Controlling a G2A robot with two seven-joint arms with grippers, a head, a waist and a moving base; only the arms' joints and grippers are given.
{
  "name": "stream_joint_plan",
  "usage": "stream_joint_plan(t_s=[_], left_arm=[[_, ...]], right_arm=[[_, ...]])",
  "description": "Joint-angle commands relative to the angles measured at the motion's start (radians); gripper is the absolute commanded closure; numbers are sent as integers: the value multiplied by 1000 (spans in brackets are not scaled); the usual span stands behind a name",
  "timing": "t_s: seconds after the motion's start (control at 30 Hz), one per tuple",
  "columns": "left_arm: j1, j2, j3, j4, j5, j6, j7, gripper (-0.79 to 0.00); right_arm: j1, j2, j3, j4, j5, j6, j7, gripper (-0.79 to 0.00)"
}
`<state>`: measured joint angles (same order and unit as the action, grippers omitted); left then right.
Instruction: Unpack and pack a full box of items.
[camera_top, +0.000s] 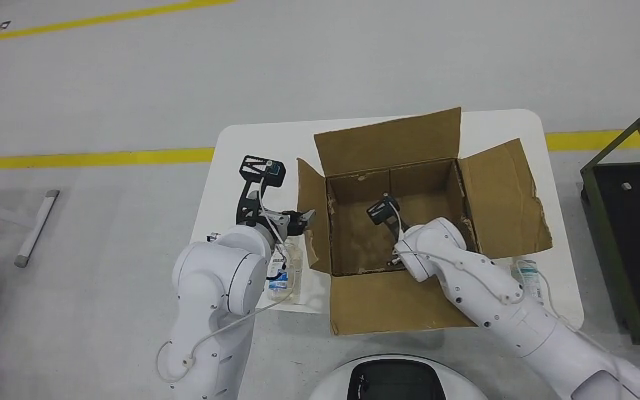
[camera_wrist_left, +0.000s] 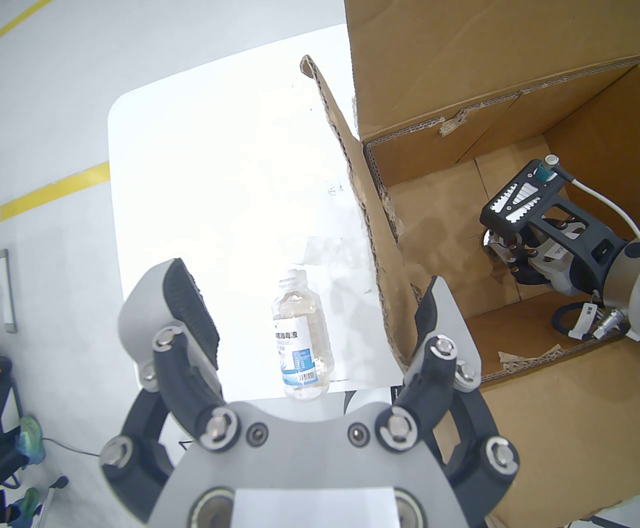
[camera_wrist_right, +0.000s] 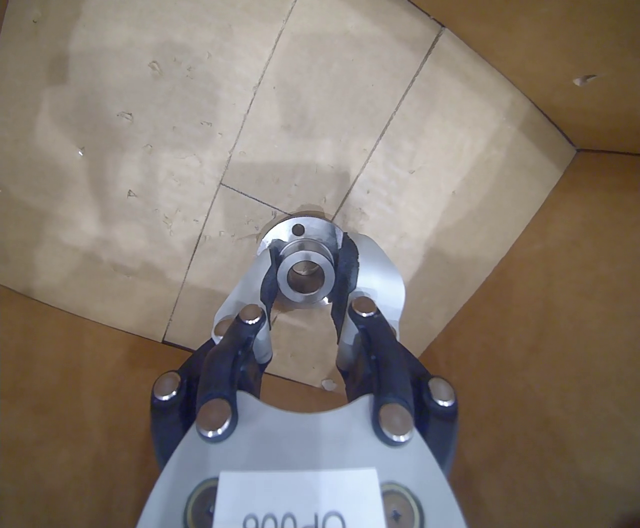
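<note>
Right gripper (camera_wrist_right: 306, 280), low inside the box (camera_top: 500, 190), is clamped on a flanged metal bushing (camera_wrist_right: 287, 275), bore axis pointing up at the wrist. Left gripper (camera_wrist_left: 305, 287), spread wide, hangs directly over the clear bottle (camera_wrist_left: 301, 345). The bottle lies on the table (camera_wrist_left: 200, 175) just beside the box, long axis parallel to the box wall, neck toward the far edge.
</note>
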<state>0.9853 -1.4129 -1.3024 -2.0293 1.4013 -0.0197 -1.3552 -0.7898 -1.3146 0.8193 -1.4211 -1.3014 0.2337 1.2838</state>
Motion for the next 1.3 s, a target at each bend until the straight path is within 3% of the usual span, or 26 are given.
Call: stream_joint_plan(t_s=[0.0, 0.2, 0.37, 0.6, 0.9, 1.03, 1.27], left_arm=[[0, 0, 0, 0, 0, 0, 0, -785], [0, 0, 0, 0, 0, 0, 0, -785], [0, 0, 0, 0, 0, 0, 0, -785], [0, 0, 0, 0, 0, 0, 0, -785], [0, 0, 0, 0, 0, 0, 0, -785], [0, 0, 0, 0, 0, 0, 0, -785], [0, 0, 0, 0, 0, 0, 0, -785]], right_arm=[[1, -3, 1, 5, -3, -4, 0, 0], [3, -11, 16, -8, -4, -8, -2, 0], [-26, -1, 109, -124, 52, -6, -19, 0], [-201, 44, 442, -439, 263, -68, -86, 0], [-468, 89, 864, -820, 265, -92, -44, 0], [-560, 98, 1007, -896, 238, -95, -17, 0], [-722, 98, 1177, -870, 267, -70, -11, 0]])
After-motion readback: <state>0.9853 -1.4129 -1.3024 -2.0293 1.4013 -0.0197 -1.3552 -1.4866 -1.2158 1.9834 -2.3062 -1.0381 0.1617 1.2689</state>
